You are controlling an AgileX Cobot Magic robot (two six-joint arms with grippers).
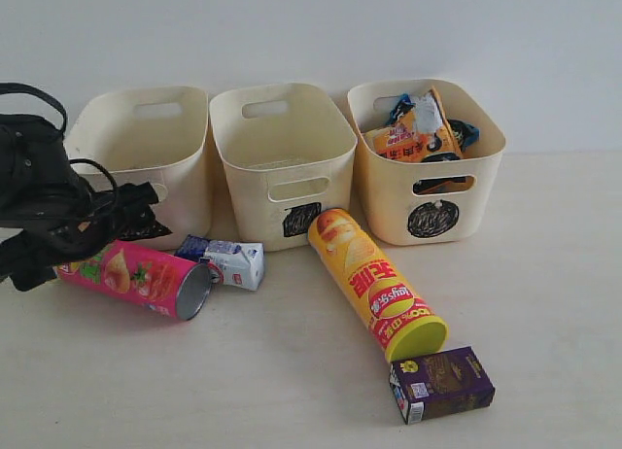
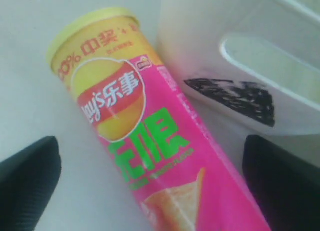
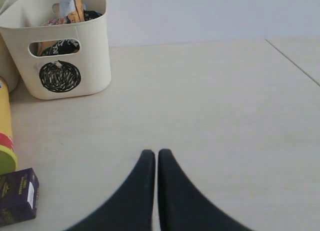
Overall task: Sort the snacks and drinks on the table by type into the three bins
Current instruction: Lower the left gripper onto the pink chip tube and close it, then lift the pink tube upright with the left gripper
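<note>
The pink chip tube [image 1: 136,277] lies on the table [image 1: 292,371] in front of the triangle bin [image 1: 146,157]. My left gripper [image 2: 150,191] is open and straddles this pink tube [image 2: 150,156], one finger on each side, beside the triangle mark [image 2: 235,96]. The blue-white carton [image 1: 225,259] lies by the tube's metal end. The yellow-red tube [image 1: 374,284] lies before the square bin [image 1: 282,162], with the purple carton [image 1: 442,384] near its lid. The circle bin [image 1: 428,157] holds the orange-white bag [image 1: 413,133] and the blue bag [image 1: 465,131]. My right gripper [image 3: 156,153] is shut and holds nothing.
The left arm [image 1: 49,206] with its cables hangs over the table's left side. The right gripper hovers over bare table to the right of the circle bin [image 3: 60,46] and the purple carton [image 3: 17,196]. A white wall stands behind the bins.
</note>
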